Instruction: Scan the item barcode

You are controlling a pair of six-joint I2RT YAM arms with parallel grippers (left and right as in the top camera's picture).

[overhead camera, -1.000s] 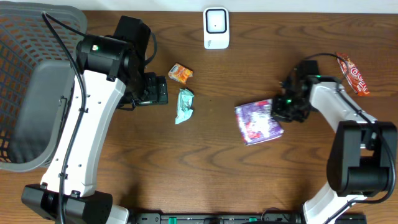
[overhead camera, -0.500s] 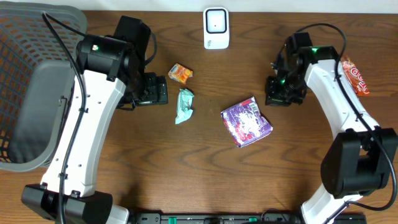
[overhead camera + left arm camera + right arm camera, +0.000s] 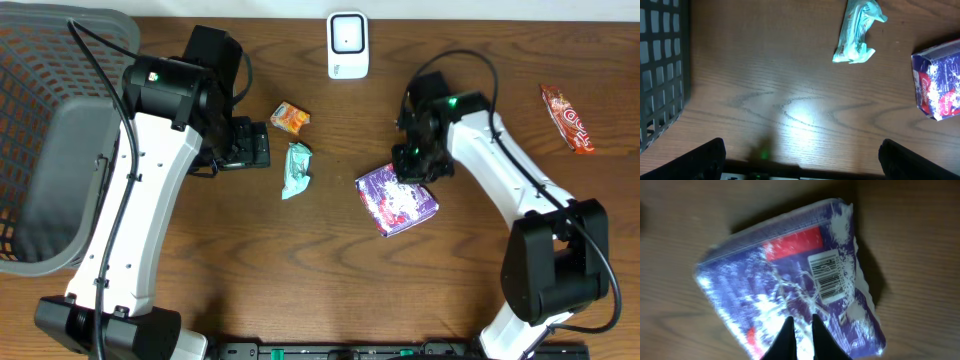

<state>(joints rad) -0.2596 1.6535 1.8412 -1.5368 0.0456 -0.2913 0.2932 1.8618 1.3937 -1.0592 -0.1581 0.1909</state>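
Wood-grain desk (image 3: pixel 330 290) fills the view, with a pale strip of wall behind its far edge. A grey mesh basket (image 3: pixel 40 150) overhangs the left edge, only its own floor showing inside. The left gripper (image 3: pixel 802 150) hangs unmoved, fingers spread wide, near a teal wrapper (image 3: pixel 297 170). The right gripper (image 3: pixel 801 335), fingers pressed together, has swung in from the right and sits over the far right corner of the purple packet (image 3: pixel 397 200). The packet has slid toward the desk's middle, barcode (image 3: pixel 827 277) up. A white scanner (image 3: pixel 347 45) stands at the far edge.
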